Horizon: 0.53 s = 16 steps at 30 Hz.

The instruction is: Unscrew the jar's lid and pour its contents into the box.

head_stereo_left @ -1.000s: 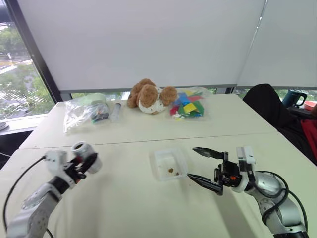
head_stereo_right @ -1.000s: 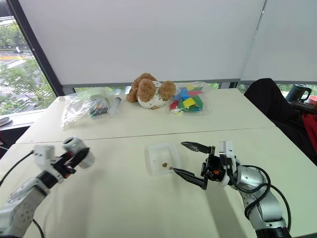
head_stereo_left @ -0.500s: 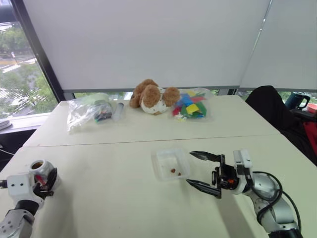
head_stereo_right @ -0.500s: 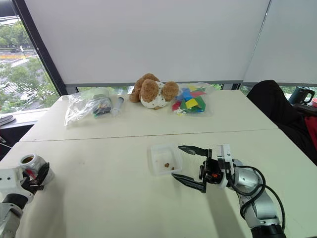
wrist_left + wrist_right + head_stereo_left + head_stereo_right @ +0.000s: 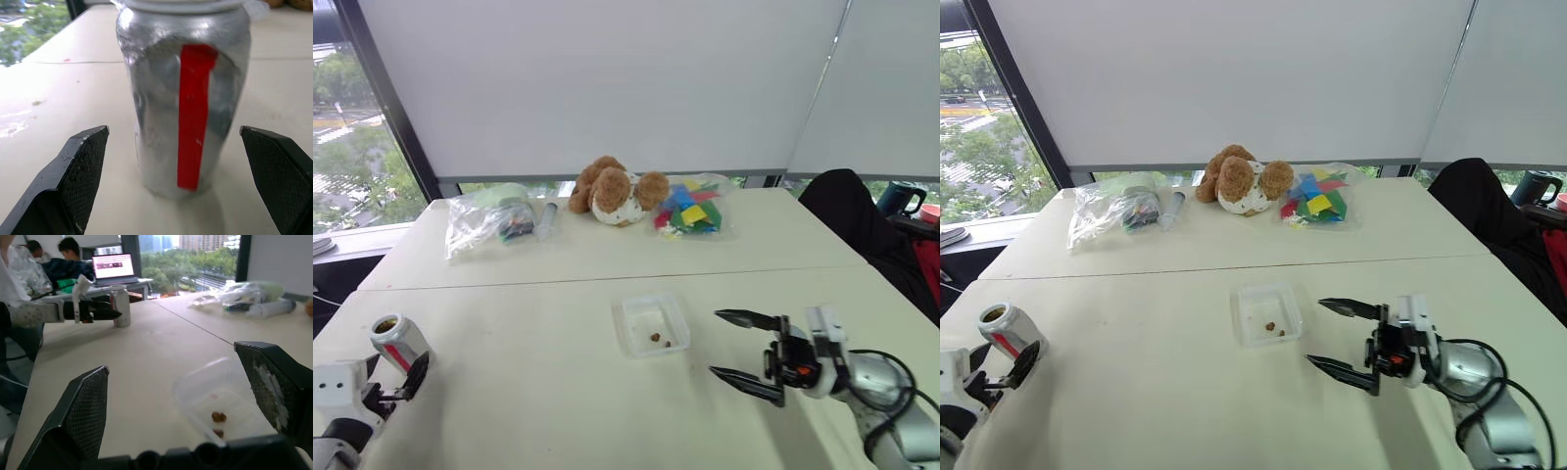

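At the near left table edge, left gripper [image 5: 183, 196] is spread wide around the jar [image 5: 397, 342], not gripping; it stands upright, lid off. Right gripper [image 5: 744, 345] gapes empty beside the box [image 5: 651, 324], pellets [image 5: 656, 337] inside. Pour looks done.

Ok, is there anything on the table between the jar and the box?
Nothing visible. The jar stands upright near the table's left edge, and only bare tabletop lies between it and the box.
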Available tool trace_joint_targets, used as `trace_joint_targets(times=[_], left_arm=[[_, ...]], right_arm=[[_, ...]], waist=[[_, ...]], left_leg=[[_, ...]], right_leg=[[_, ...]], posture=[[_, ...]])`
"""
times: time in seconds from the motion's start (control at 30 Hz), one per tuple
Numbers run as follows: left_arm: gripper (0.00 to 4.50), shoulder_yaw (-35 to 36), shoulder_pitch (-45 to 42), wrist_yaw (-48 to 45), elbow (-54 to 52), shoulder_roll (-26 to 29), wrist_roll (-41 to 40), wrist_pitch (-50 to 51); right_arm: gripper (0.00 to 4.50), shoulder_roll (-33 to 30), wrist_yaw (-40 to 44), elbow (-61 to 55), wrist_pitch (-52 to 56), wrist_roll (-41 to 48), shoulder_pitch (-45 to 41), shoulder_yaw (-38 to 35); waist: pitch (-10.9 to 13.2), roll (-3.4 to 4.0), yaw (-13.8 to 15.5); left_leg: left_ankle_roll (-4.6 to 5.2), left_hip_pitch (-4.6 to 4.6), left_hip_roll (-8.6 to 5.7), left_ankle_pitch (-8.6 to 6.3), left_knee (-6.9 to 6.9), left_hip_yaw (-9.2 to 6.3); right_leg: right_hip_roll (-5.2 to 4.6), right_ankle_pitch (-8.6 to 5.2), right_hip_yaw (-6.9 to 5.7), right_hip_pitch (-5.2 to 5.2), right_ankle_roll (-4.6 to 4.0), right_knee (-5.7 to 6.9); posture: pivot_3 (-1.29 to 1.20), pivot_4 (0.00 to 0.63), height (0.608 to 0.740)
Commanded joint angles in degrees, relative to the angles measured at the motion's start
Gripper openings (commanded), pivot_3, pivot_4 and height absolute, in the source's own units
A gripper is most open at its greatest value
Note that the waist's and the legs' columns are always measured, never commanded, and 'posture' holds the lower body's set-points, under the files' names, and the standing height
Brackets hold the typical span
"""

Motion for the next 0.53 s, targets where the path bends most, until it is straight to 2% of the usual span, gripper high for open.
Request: trace_joint_targets(times=[0.03,0.13,0.2,0.3,0.53], left_arm=[[4.43,4.4,2.4,-4.9,0.7,4.1,-1.2,0.1],[4.43,5.4,7.6,-10.6,-0.6,8.0,1.9,-3.2],[4.43,4.7,15.8,-19.7,-5.9,11.3,4.2,-6.8],[4.43,4.5,22.9,-25.1,-13.7,12.9,5.0,-9.3],[4.43,6.0,25.1,-29.3,-20.4,14.2,5.8,-11.3]], right_arm=[[4.5,-2.6,0.4,-2.6,-0.1,2.1,3.8,-6.2],[4.5,-5.0,1.8,-2.7,-0.4,2.4,8.1,-10.8],[4.5,-7.1,4.8,-2.2,-1.7,2.1,11.4,-14.2],[4.5,-8.8,6.8,-1.6,-2.8,1.8,12.5,-15.4],[4.5,-13.5,9.5,-3.2,-0.5,1.0,12.8,-15.8]], waist=[[0.0,-0.01,0.0],[0.0,-0.01,0.0],[0.0,-0.1,-0.1],[-0.1,-0.07,-0.3],[-0.1,-0.08,0.0]], left_leg=[[0.0,0.0,0.03,0.0,-0.01,0.0],[0.0,0.01,0.12,0.0,-0.01,0.07],[-0.01,-0.03,0.15,-0.01,-0.01,0.1],[-0.18,-0.02,0.22,-0.21,-0.09,0.27],[-0.39,-0.06,0.5,-0.34,-0.04,0.58]], right_leg=[[0.0,-0.01,0.0,0.0,-0.01,-0.01],[-0.01,-0.03,0.01,0.0,-0.05,-0.03],[-0.02,-0.05,0.01,-0.03,-0.07,-0.08],[-0.15,-0.1,0.17,-0.07,-0.14,-0.29],[-0.27,-0.27,0.16,-0.14,0.1,-0.3]], posture=[[0.0,0.15,0.74],[0.0,0.15,0.74],[0.0,0.15,0.74],[0.0,0.15,0.74],[0.0,0.15,0.74]])
